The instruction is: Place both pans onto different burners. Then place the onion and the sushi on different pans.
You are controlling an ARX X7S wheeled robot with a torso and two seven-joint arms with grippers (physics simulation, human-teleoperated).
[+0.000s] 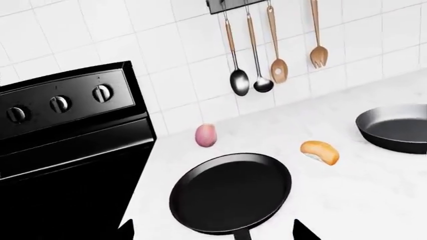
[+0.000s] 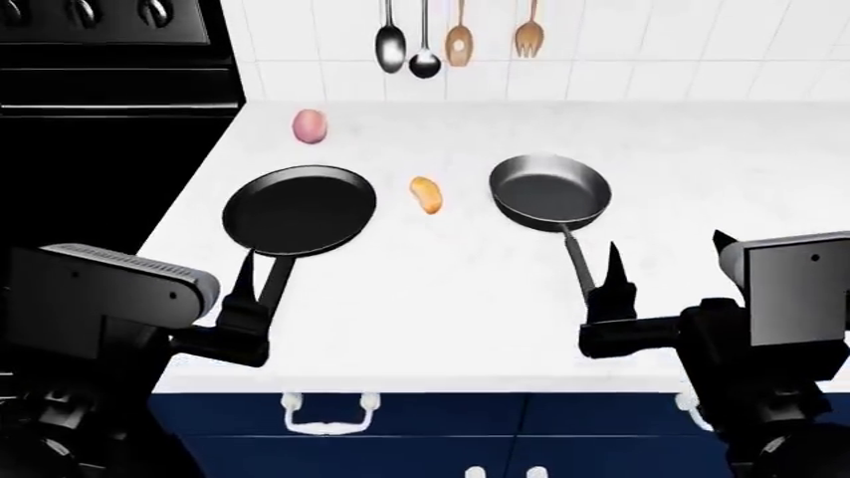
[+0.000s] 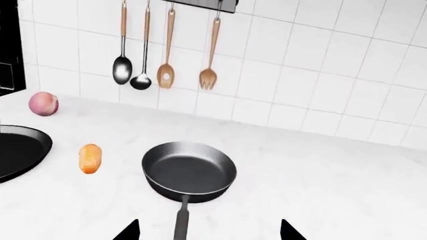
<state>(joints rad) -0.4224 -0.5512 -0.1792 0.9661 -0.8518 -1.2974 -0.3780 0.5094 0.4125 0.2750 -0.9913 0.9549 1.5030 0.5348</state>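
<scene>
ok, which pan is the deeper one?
The grey steel pan, right of the sushi; it has taller walls. The black skillet is flat and shallow.

Two matte black, boxy forearm housings are showing, the left one topped by a grey ribbed strip. The left gripper (image 2: 249,289) and right gripper (image 2: 664,261) are showing pointed black wedge-shaped fingers.
</scene>
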